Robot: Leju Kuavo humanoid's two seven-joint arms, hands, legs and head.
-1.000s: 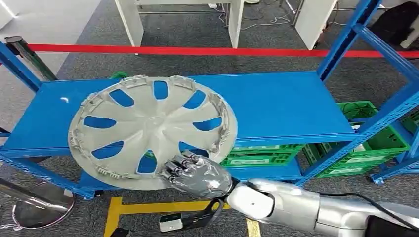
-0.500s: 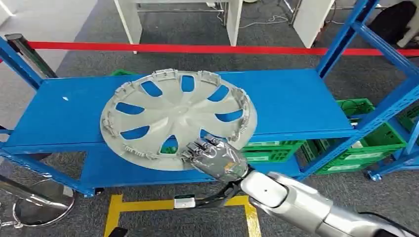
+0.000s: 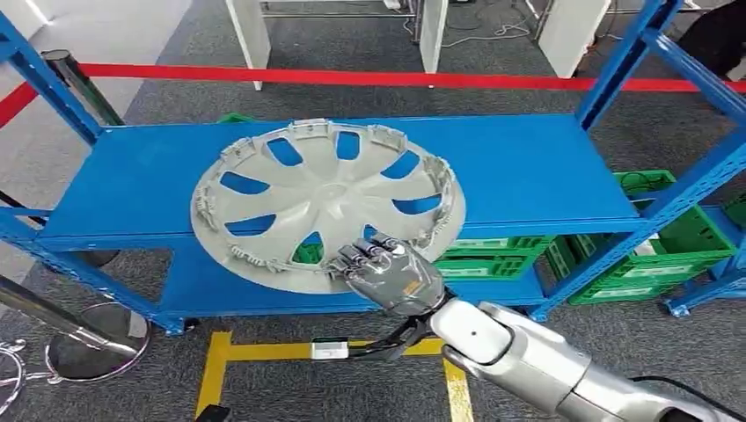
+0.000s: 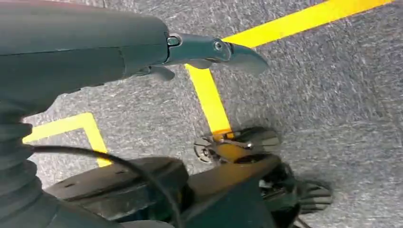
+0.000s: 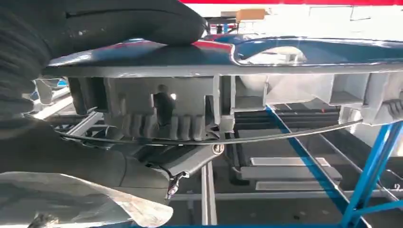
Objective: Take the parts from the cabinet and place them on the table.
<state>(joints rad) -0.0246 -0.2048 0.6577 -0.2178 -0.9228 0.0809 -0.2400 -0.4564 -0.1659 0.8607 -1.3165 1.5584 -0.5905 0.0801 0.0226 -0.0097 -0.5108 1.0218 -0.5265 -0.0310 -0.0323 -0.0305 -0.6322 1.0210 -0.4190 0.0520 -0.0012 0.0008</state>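
Hubcap (image 3: pixel 327 204) in my right hand (image 3: pixel 391 280): a grey plastic wheel cover with curved spokes and open windows, its clip-lined inner side facing up. I grip it at the near rim, fingers (image 3: pixel 368 256) curled over the edge onto the upper face, and my silver right arm (image 3: pixel 528 359) comes in from below on the right. The cover sits over the front part of the upper blue shelf (image 3: pixel 519 171) of the blue rack; its near edge, where I grip it, juts out past the shelf's front lip, above the lower shelf (image 3: pixel 207 286). Whether its far side rests on the shelf or hangs just above it I cannot tell. From the right wrist view I see the rim (image 5: pixel 228 57) edge-on, with its retaining clips and a thin wire ring (image 5: pixel 214 141) beneath, my thick thumb (image 5: pixel 128 21) pressed on one face and the rest of the hand on the other. My left hand (image 4: pixel 209 50) hangs beside my body over grey carpet; a dark fingertip sticks out straight, but whether the hand is spread or curled I cannot tell; nothing shows in it. Yellow floor tape (image 3: pixel 217 356) marks the carpet in front of the rack. Green plastic crates (image 3: pixel 651 251) stand low on the right, partly under the shelves. A red barrier tape (image 3: pixel 369 79) stretches across behind the rack, and a stanchion base (image 3: pixel 92 347) stands on the floor at the left.
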